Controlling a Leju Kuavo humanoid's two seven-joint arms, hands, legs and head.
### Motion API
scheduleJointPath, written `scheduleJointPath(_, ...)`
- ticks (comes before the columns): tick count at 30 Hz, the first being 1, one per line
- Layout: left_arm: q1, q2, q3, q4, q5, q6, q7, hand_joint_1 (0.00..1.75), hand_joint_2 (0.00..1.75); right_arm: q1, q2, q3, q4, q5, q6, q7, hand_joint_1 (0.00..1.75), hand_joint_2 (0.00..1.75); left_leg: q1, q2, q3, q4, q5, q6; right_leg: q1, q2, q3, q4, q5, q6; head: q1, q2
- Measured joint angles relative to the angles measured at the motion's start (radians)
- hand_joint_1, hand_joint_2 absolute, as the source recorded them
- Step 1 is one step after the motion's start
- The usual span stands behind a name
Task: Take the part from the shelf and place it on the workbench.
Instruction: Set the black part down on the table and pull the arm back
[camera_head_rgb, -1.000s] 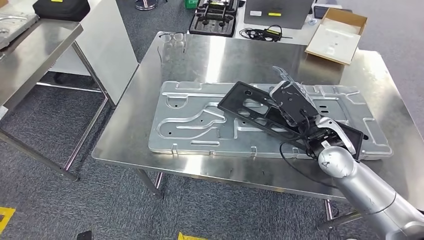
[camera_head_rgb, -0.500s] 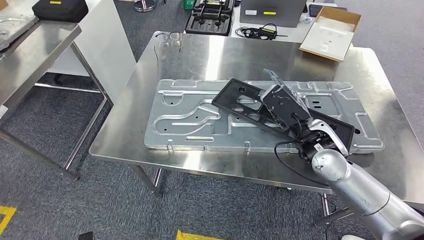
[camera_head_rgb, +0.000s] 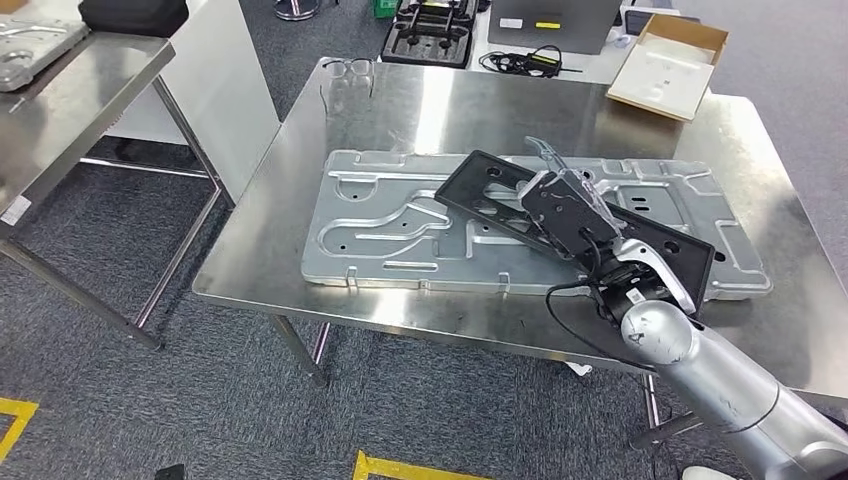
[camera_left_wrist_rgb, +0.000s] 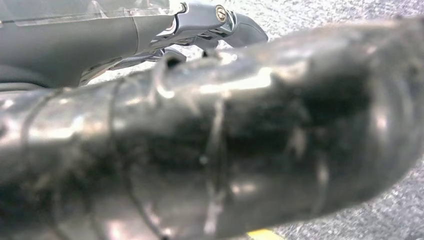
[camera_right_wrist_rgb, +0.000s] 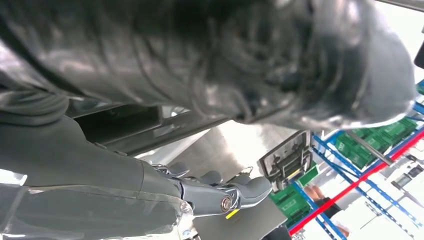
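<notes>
nearest you, the right robot hand (camera_head_rgb: 575, 215) grips the black frame (camera_head_rgb: 480, 195) on its near end, and you risk it sliding or twisting if the hold slips, since it lies tilted across the raised ribs of the metal panel (camera_head_rgb: 380, 225) rather than flat. the frame is long, flat and dark with cut-out openings, resting diagonally on that panel on the steel table (camera_head_rgb: 450, 105). the left robot hand (camera_left_wrist_rgb: 220, 22) hangs low, fingers curled, apparently holding nothing.
</notes>
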Motion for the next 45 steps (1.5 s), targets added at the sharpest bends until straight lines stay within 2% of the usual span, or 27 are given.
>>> scheduleJointPath(3, 0.000, -0.001, 0.001, 0.000, -0.003, 0.000, 0.000, 0.00, 0.00, -0.001, 0.001, 0.002, 0.000, 0.000, 0.000, 0.000, 0.00, 0.00, 0.000, -0.001, -0.009, 0.001, 0.007, -0.016, 0.003, 0.002, -0.007, -0.008, 0.007, -0.017, 0.000, 0.000)
scheduleJointPath(4, 0.000, -0.002, 0.001, 0.000, -0.004, 0.001, 0.000, 0.00, 0.00, -0.001, 0.001, 0.002, 0.000, 0.000, 0.001, 0.000, 0.00, 0.00, 0.001, -0.001, -0.013, 0.007, 0.001, -0.022, 0.002, 0.002, -0.009, -0.010, 0.012, -0.024, 0.000, 0.000)
scheduleJointPath(6, 0.000, -0.002, 0.001, 0.000, -0.005, 0.001, 0.000, 0.00, 0.00, -0.002, 0.003, 0.004, 0.000, 0.000, 0.001, 0.000, 0.00, 0.00, 0.003, -0.001, -0.039, 0.066, -0.047, -0.032, -0.001, -0.001, -0.016, -0.014, 0.021, -0.038, -0.003, 0.000)
scheduleJointPath(8, 0.000, -0.003, 0.001, 0.000, -0.006, 0.001, 0.000, 0.00, 0.00, -0.002, 0.004, 0.006, 0.000, 0.000, 0.001, 0.000, 0.00, 0.00, 0.005, 0.000, -0.086, 0.186, -0.119, -0.039, 0.000, -0.002, -0.027, -0.013, 0.029, -0.045, -0.005, 0.000)
scheduleJointPath(9, 0.000, -0.003, 0.001, 0.000, -0.006, 0.001, 0.000, 0.00, 0.00, -0.002, 0.004, 0.007, 0.000, 0.000, 0.001, 0.000, 0.00, 0.00, 0.006, 0.000, -0.105, 0.237, -0.143, -0.040, 0.002, -0.002, -0.034, -0.013, 0.033, -0.046, -0.005, 0.000)
scheduleJointPath(10, 0.001, -0.004, 0.001, 0.000, -0.006, 0.001, 0.000, 0.00, 0.00, -0.002, 0.004, 0.008, 0.000, 0.000, 0.001, 0.000, 0.00, 0.00, 0.006, 0.000, -0.109, 0.261, -0.149, -0.039, 0.004, -0.001, -0.040, -0.012, 0.037, -0.046, -0.005, 0.000)
scheduleJointPath(11, 0.001, -0.004, 0.001, 0.000, -0.006, 0.001, 0.000, 0.00, 0.00, -0.001, 0.004, 0.009, 0.000, 0.000, 0.001, 0.000, 0.00, 0.00, 0.005, 0.000, -0.096, 0.250, -0.139, -0.035, 0.006, -0.001, -0.046, -0.012, 0.041, -0.045, -0.005, 0.000)
scheduleJointPath(13, 0.000, -0.004, 0.001, 0.000, -0.006, 0.001, 0.000, 0.00, 0.00, -0.001, 0.005, 0.011, 0.000, 0.000, 0.001, 0.000, 0.00, 0.00, 0.000, -0.001, -0.019, 0.130, -0.092, -0.020, 0.009, -0.001, -0.053, -0.012, 0.048, -0.043, -0.005, 0.000)
scheduleJointPath(15, -0.002, -0.003, 0.001, 0.000, -0.007, 0.001, 0.000, 0.00, 0.00, -0.002, 0.005, 0.012, 0.000, 0.001, 0.001, -0.003, 0.00, 0.00, -0.007, 0.000, 0.045, 0.021, -0.064, -0.006, 0.011, -0.001, -0.057, -0.012, 0.055, -0.036, -0.004, 0.000)
scheduleJointPath(16, -0.003, -0.002, 0.001, 0.000, -0.008, 0.001, 0.000, 0.00, 0.00, -0.003, 0.005, 0.012, 0.000, 0.002, 0.000, -0.004, 0.00, 0.00, -0.011, 0.001, 0.056, -0.003, -0.061, -0.001, 0.010, -0.002, -0.058, -0.013, 0.059, -0.031, -0.004, 0.000)
scheduleJointPath(19, -0.003, -0.004, 0.001, 0.000, -0.009, 0.000, -0.001, 0.00, 0.00, -0.004, 0.007, 0.015, 0.000, 0.005, -0.001, -0.008, 0.00, 0.00, -0.011, 0.002, 0.055, -0.017, -0.043, 0.008, 0.009, -0.003, -0.058, -0.017, 0.067, -0.014, -0.004, 0.000)
scheduleJointPath(21, -0.001, -0.005, 0.001, 0.000, -0.009, 0.000, -0.001, 0.00, 0.00, -0.006, 0.006, 0.015, 0.000, 0.006, -0.002, -0.009, 0.00, 0.00, -0.005, 0.006, 0.057, -0.035, -0.024, 0.018, 0.013, -0.001, -0.070, 0.013, 0.036, -0.005, -0.001, 0.000)
scheduleJointPath(24, -0.002, -0.006, 0.001, 0.000, -0.009, 0.000, -0.002, 0.00, 0.00, -0.005, 0.006, 0.016, 0.001, 0.006, -0.002, -0.009, 0.00, 0.00, -0.004, 0.008, 0.041, -0.037, -0.008, 0.024, 0.013, 0.001, -0.136, 0.194, -0.076, 0.001, 0.003, 0.000)
scheduleJointPath(25, -0.001, -0.006, 0.001, 0.000, -0.009, 0.000, -0.003, 0.00, 0.00, -0.003, 0.006, 0.016, 0.002, 0.006, -0.002, -0.010, 0.00, 0.00, -0.004, 0.008, 0.033, -0.033, -0.006, 0.024, 0.012, 0.001, -0.151, 0.244, -0.097, 0.002, 0.003, 0.000)
scheduleJointPath(26, 0.000, -0.007, 0.001, 0.000, -0.008, 0.000, -0.004, 0.00, 0.00, -0.001, 0.006, 0.017, 0.003, 0.005, -0.001, -0.010, 0.00, 0.00, -0.004, 0.008, 0.027, -0.029, -0.004, 0.023, 0.010, 0.000, -0.147, 0.254, -0.097, 0.003, 0.003, 0.000)
scheduleJointPath(27, 0.000, -0.007, 0.001, 0.000, -0.008, 0.000, -0.004, 0.00, 0.00, -0.001, 0.006, 0.017, 0.004, 0.005, -0.001, -0.011, 0.00, 0.00, -0.003, 0.008, 0.022, -0.025, -0.003, 0.022, 0.007, 0.000, -0.122, 0.222, -0.077, 0.004, 0.003, 0.000)
scheduleJointPath(29, 0.000, -0.009, 0.001, 0.000, -0.006, 0.000, -0.005, 0.00, 0.00, -0.002, 0.006, 0.017, 0.005, 0.004, -0.001, -0.013, 0.00, 0.00, -0.003, 0.008, 0.014, -0.014, -0.003, 0.019, 0.003, -0.001, -0.044, 0.097, -0.029, 0.004, 0.003, 0.000)
scheduleJointPath(30, -0.001, -0.009, 0.001, 0.000, -0.006, 0.000, -0.006, 0.00, 0.00, -0.003, 0.007, 0.017, 0.005, 0.004, 0.000, -0.014, 0.00, 0.00, -0.005, 0.007, 0.008, -0.006, -0.003, 0.014, 0.003, -0.001, -0.014, 0.040, -0.014, 0.001, 0.002, 0.000)
scheduleJointPath(31, -0.001, -0.010, 0.001, 0.000, -0.006, 0.000, -0.006, 0.00, 0.00, -0.005, 0.007, 0.017, 0.006, 0.003, 0.001, -0.014, 0.00, 0.00, -0.006, 0.007, 0.003, -0.001, -0.003, 0.009, 0.004, 0.000, 0.000, 0.008, -0.008, -0.003, 0.002, 0.000)
scheduleJointPath(35, 0.000, -0.010, 0.002, 0.000, -0.002, 0.001, -0.007, 0.00, 0.00, -0.007, 0.008, 0.017, 0.008, -0.003, 0.007, -0.016, 0.00, 0.00, -0.008, 0.006, -0.013, 0.010, -0.003, -0.014, 0.004, 0.002, -0.005, -0.011, 0.006, -0.027, 0.001, 0.000)
scheduleJointPath(37, 0.000, -0.010, 0.002, 0.000, 0.000, 0.001, -0.007, 0.00, 0.00, -0.010, 0.008, 0.017, 0.008, -0.004, 0.011, -0.016, 0.00, 0.00, -0.006, 0.005, -0.039, 0.069, -0.050, -0.026, 0.001, -0.001, -0.012, -0.015, 0.016, -0.040, -0.002, 0.000)
scheduleJointPath(38, 0.000, -0.011, 0.002, 0.000, 0.001, 0.001, -0.008, 0.00, 0.00, -0.010, 0.008, 0.017, 0.008, -0.005, 0.013, -0.017, 0.00, 0.00, -0.003, 0.005, -0.062, 0.128, -0.088, -0.031, 0.001, -0.001, -0.017, -0.015, 0.020, -0.044, -0.003, 0.000)
scheduleJointPath(40, 0.000, -0.011, 0.002, 0.000, 0.002, 0.001, -0.008, 0.00, 0.00, -0.011, 0.008, 0.017, 0.008, -0.005, 0.014, -0.017, 0.00, 0.00, -0.001, 0.005, -0.109, 0.250, -0.148, -0.036, 0.003, -0.002, -0.030, -0.014, 0.029, -0.047, -0.004, 0.000)
scheduleJointPath(41, 0.001, -0.012, 0.002, 0.000, 0.003, 0.001, -0.008, 0.00, 0.00, -0.011, 0.008, 0.017, 0.008, -0.005, 0.014, -0.018, 0.00, 0.00, 0.000, 0.005, -0.116, 0.280, -0.157, -0.036, 0.004, -0.002, -0.036, -0.014, 0.033, -0.047, -0.004, 0.000)
scheduleJointPath(42, 0.001, -0.012, 0.002, 0.000, 0.003, 0.001, -0.008, 0.00, 0.00, -0.011, 0.008, 0.017, 0.008, -0.005, 0.014, -0.018, 0.00, 0.00, 0.000, 0.005, -0.104, 0.271, -0.147, -0.034, 0.006, -0.001, -0.042, -0.013, 0.037, -0.046, -0.004, 0.000)
scheduleJointPath(43, 0.001, -0.013, 0.002, 0.000, 0.003, 0.001, -0.008, 0.00, 0.00, -0.011, 0.008, 0.017, 0.008, -0.005, 0.014, -0.019, 0.00, 0.00, -0.001, 0.004, -0.071, 0.223, -0.122, -0.030, 0.007, -0.001, -0.047, -0.012, 0.041, -0.045, -0.004, 0.000)
scheduleJointPath(45, 0.000, -0.013, 0.002, 0.000, 0.003, 0.001, -0.008, 0.00, 0.00, -0.011, 0.008, 0.017, 0.008, -0.005, 0.014, -0.021, 0.00, 0.00, -0.005, 0.003, 0.015, 0.081, -0.073, -0.016, 0.010, -0.001, -0.052, -0.012, 0.048, -0.040, -0.003, 0.000)
